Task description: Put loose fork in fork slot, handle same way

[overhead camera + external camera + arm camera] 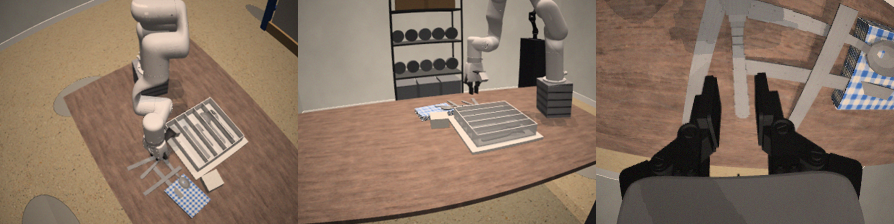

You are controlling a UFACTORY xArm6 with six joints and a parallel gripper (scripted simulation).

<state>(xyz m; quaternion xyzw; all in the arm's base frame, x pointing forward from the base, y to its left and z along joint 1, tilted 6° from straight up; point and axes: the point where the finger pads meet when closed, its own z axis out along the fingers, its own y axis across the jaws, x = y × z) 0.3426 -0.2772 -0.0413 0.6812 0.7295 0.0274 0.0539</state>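
Where walls stand grey, wooden table (370, 152), shelf rack (393, 54)

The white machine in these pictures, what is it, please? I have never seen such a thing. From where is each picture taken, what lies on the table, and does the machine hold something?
It is a robot arm with seven joints, standing on a dark block on a wooden table. At its end is the tool, two black fingers for grasping.

One picture looks down from above, one looks from across the table, and one comes from a camera on the arm's wrist, looking past the fingers.

On the table are a divided cutlery tray, some loose cutlery including a fork, a blue checked cloth with a spoon on it, and a small box.

The tool hangs above the fork's handle. Its fingers stand a little apart and hold nothing.
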